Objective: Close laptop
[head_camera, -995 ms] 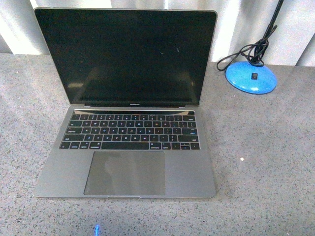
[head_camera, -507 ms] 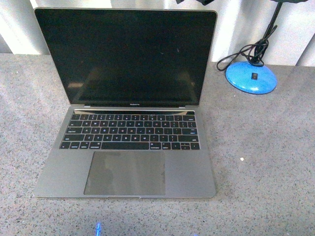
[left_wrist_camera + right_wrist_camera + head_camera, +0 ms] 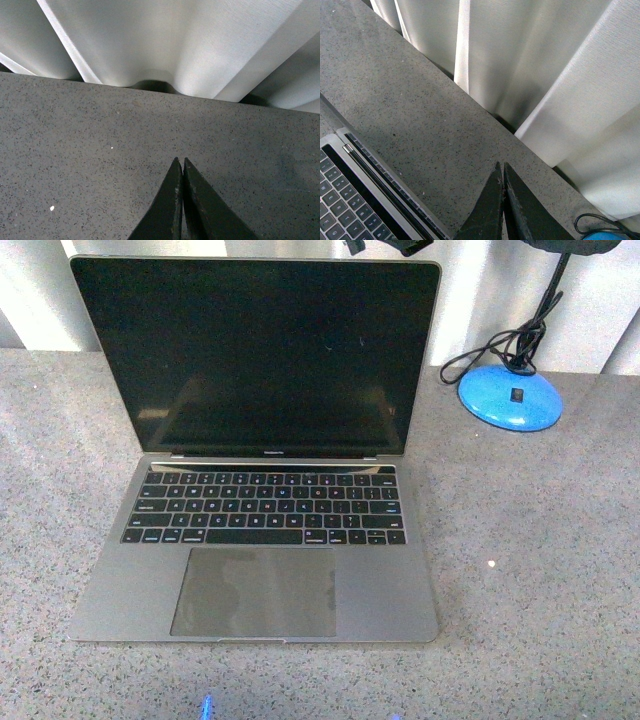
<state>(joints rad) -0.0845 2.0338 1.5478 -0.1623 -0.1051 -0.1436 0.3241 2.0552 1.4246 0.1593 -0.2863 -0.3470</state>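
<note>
Left hand (image 3: 181,161) and right hand (image 3: 502,165) have fingertips pressed together.

Front view looks down on the laptop (image 3: 255,540) from near. Wrist views face the curtain (image 3: 160,40) across the table (image 3: 100,135); the right shares the laptop's corner.

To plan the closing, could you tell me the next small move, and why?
Probably bring the shut left gripper behind the top edge of the slim space-grey metal laptop: its black screen stands open, and that gripper is clear of it.
</note>
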